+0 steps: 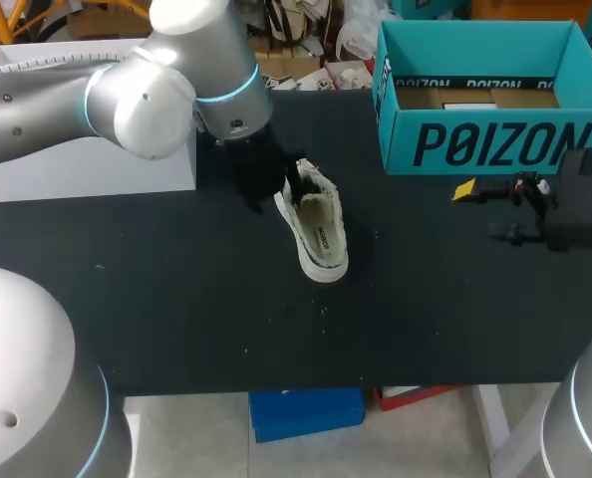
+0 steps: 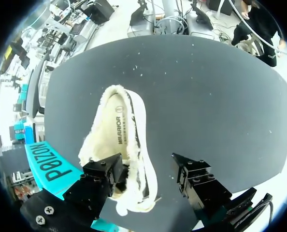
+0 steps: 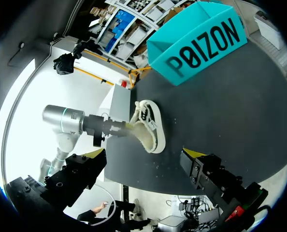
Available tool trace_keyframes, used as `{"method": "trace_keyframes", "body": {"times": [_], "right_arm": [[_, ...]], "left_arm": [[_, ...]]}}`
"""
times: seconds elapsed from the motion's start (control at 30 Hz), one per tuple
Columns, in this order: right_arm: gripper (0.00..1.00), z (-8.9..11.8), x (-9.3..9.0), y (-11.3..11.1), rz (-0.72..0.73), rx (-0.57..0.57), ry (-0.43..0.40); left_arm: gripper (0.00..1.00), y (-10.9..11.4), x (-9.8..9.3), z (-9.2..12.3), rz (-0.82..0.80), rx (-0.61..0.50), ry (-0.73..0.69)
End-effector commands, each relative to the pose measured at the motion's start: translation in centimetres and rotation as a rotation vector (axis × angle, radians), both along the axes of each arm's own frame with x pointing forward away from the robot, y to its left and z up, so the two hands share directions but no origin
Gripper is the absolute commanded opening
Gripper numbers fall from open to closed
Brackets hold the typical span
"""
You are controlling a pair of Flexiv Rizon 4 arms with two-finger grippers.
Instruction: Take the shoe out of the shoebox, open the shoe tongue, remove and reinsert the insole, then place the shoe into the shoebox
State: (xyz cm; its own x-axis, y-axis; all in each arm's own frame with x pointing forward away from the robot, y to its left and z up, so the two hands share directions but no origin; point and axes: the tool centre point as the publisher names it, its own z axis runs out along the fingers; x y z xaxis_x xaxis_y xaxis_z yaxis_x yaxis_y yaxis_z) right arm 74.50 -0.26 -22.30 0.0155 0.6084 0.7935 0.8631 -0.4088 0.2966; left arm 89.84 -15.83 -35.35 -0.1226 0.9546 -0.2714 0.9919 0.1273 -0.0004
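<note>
A white low shoe (image 1: 319,231) with fleecy cream lining lies on the black table (image 1: 176,299), heel toward the front edge. My left gripper (image 1: 288,187) is down at its tongue. In the left wrist view the shoe (image 2: 117,130) stretches ahead of the left gripper (image 2: 143,175): one finger (image 2: 102,175) sits in the shoe's opening, while the other (image 2: 196,176) is off to the side, clear of the sole, so it is open. The teal shoebox (image 1: 475,144) stands open at the back right. My right gripper (image 1: 487,211) hovers open and holds nothing, in front of the box.
A white box (image 1: 37,179) stands at the back left behind my left arm. In the right wrist view, the shoe (image 3: 150,126), the left gripper (image 3: 126,126) at it and the shoebox (image 3: 201,41) lie ahead of the right gripper (image 3: 143,179).
</note>
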Motion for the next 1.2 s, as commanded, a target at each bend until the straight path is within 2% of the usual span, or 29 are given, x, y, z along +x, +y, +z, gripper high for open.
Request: {"method": "trace_keyframes", "body": {"times": [0.03, 0.27, 0.4, 0.5, 0.6, 0.67, 0.7, 0.97, 1.2], "right_arm": [[1.0, 0.0, 0.0, 0.0, 0.0, 0.0, 0.001], [1.0, 0.0, 0.0, 0.0, 0.0, 0.0, 0.001], [1.0, 0.0, 0.0, 0.0, 0.0, 0.0, 0.001], [1.0, 0.0, 0.0, 0.0, 0.0, 0.0, 0.001], [1.0, 0.0, 0.0, 0.0, 0.0, 0.0, 0.001], [1.0, 0.0, 0.0, 0.0, 0.0, 0.0, 0.001], [1.0, 0.0, 0.0, 0.0, 0.0, 0.0, 0.001], [1.0, 0.0, 0.0, 0.0, 0.0, 0.0, 0.001], [1.0, 0.0, 0.0, 0.0, 0.0, 0.0, 0.001]], "left_arm": [[0.59, -0.7, 0.4, -1.2, -0.008, 0.009, 0.017], [0.6, -0.9, 0.3, -3.5, -0.021, 0.04, 0.046], [0.61, -1.0, 0.9, -4.8, -0.015, 0.044, 0.053], [0.58, -1.1, 1.6, -5.7, -0.01, 0.05, 0.053], [0.47, -1.3, 2.1, -6.4, -0.009, 0.057, 0.054], [0.33, -1.4, 2.5, -6.7, -0.01, 0.074, 0.046], [0.0, -1.5, 2.7, -6.9, -0.01, 0.072, 0.046], [0.0, -1.2, 2.9, -6.2, -0.023, 0.031, 0.032], [0.0, -0.4, 3.2, -3.0, -0.051, -0.006, -0.012]]}}
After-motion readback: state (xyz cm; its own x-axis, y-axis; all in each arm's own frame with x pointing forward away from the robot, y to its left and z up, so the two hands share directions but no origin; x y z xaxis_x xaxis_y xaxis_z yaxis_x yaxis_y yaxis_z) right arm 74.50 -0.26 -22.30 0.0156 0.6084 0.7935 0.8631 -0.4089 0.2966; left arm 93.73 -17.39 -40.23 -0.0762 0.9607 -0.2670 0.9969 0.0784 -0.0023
